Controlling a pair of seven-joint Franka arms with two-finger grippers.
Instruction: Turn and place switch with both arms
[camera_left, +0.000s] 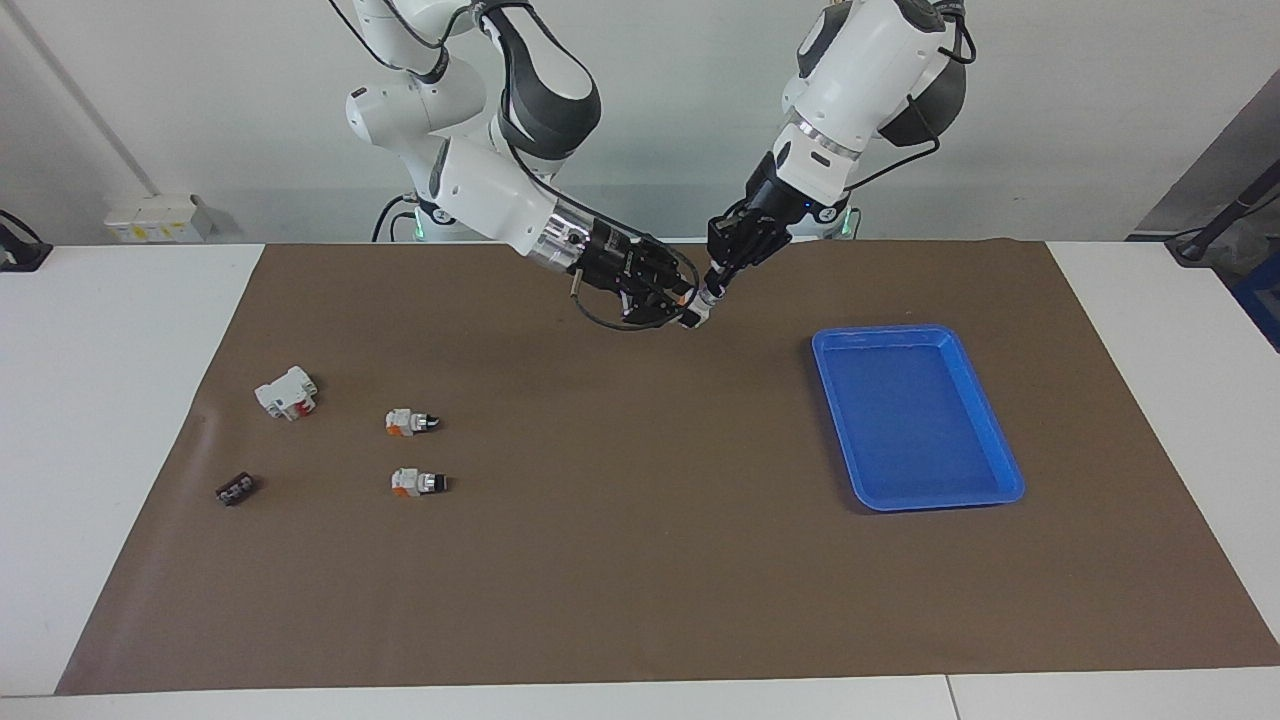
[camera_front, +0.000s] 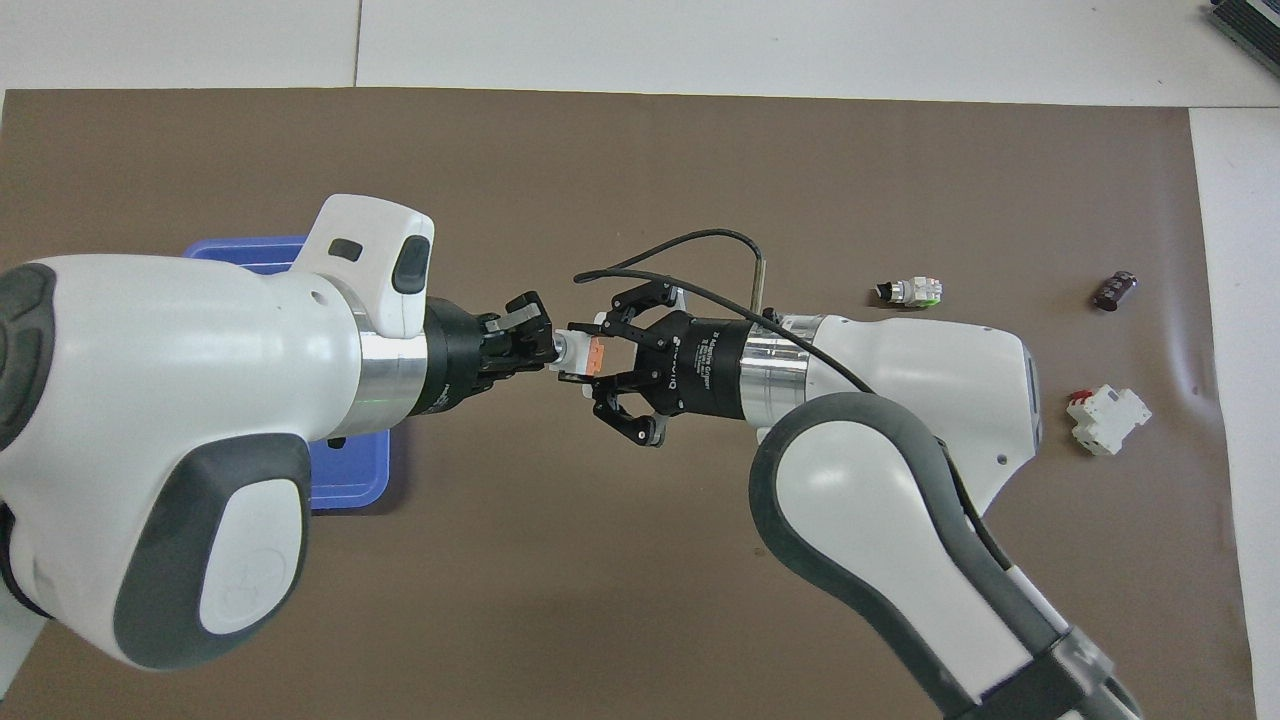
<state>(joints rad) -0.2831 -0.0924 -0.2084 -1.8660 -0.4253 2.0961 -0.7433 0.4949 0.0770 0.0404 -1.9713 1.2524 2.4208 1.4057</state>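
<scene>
Switch (camera_front: 578, 354) hangs in the air over the brown mat (camera_left: 640, 560), pinched at both ends: the right gripper (camera_front: 592, 358) clamps its body, the left gripper (camera_front: 545, 345) squeezes its knob, probably to twist it. A blue tray (camera_left: 990, 430) waits nearby.

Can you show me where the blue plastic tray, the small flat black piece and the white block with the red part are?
Blue plastic tray (camera_left: 985, 420): facing view, on its long rim.
Small flat black piece (camera_left: 236, 489): facing view, its middle.
White block with red part (camera_front: 1108, 420): overhead view, on its white body.
</scene>
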